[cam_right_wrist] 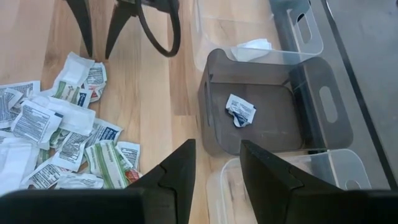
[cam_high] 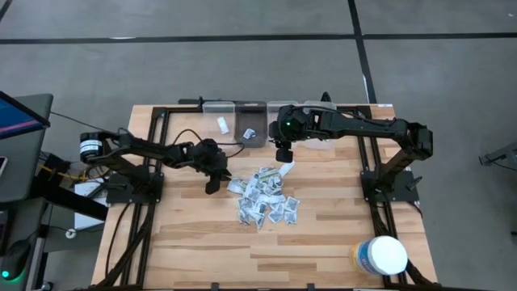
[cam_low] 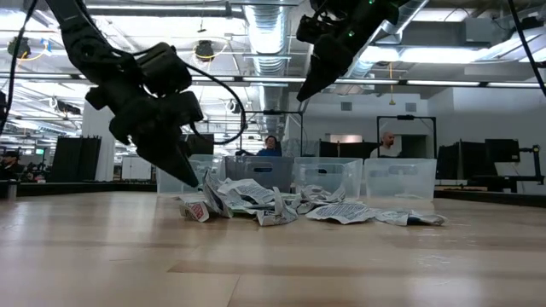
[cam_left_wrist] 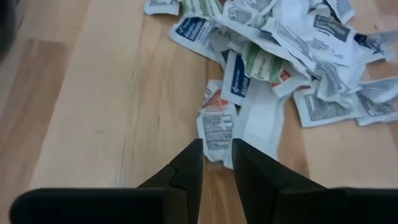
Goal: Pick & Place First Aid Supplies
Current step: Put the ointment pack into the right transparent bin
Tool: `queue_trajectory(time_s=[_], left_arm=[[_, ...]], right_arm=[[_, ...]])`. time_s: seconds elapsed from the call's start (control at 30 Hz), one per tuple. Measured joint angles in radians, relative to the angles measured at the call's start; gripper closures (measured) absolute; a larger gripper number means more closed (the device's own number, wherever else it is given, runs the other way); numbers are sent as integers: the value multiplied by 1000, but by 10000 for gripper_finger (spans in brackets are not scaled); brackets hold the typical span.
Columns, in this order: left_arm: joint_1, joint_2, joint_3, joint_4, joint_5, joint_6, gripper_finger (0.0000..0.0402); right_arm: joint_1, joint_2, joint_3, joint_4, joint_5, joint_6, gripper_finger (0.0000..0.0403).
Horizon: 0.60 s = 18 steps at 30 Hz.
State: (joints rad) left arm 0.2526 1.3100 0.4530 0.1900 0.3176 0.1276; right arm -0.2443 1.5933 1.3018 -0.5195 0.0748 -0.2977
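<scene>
The first aid supplies (cam_high: 262, 198) lie in a loose heap of small white packets with blue, green and red print at the middle of the table. The heap also shows in the low view (cam_low: 281, 205). My left gripper (cam_high: 213, 186) stands open low over the heap's left edge. Its fingertips (cam_left_wrist: 196, 149) stand just short of a packet with red print (cam_left_wrist: 216, 124) and a plain white strip (cam_left_wrist: 258, 118). My right gripper (cam_high: 283, 156) hangs open and empty high above the heap's far side, near the bins (cam_right_wrist: 214, 155).
A row of bins stands along the far edge: a dark grey one (cam_right_wrist: 267, 106) with one packet (cam_right_wrist: 239, 111) inside, and clear ones (cam_high: 218, 113) beside it, one holding a white packet (cam_high: 222, 124). A large white tub (cam_high: 381, 255) stands at the near right corner.
</scene>
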Motion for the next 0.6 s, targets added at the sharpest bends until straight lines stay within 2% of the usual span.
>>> queue_trajectory(time_s=[0.37, 0.6], left_arm=[[0, 97, 0, 78, 0, 0, 286], [3, 132, 0, 112, 6, -3, 284]], right_arm=[[0, 0, 0, -5, 0, 0, 283], [0, 0, 0, -5, 2, 0, 283]])
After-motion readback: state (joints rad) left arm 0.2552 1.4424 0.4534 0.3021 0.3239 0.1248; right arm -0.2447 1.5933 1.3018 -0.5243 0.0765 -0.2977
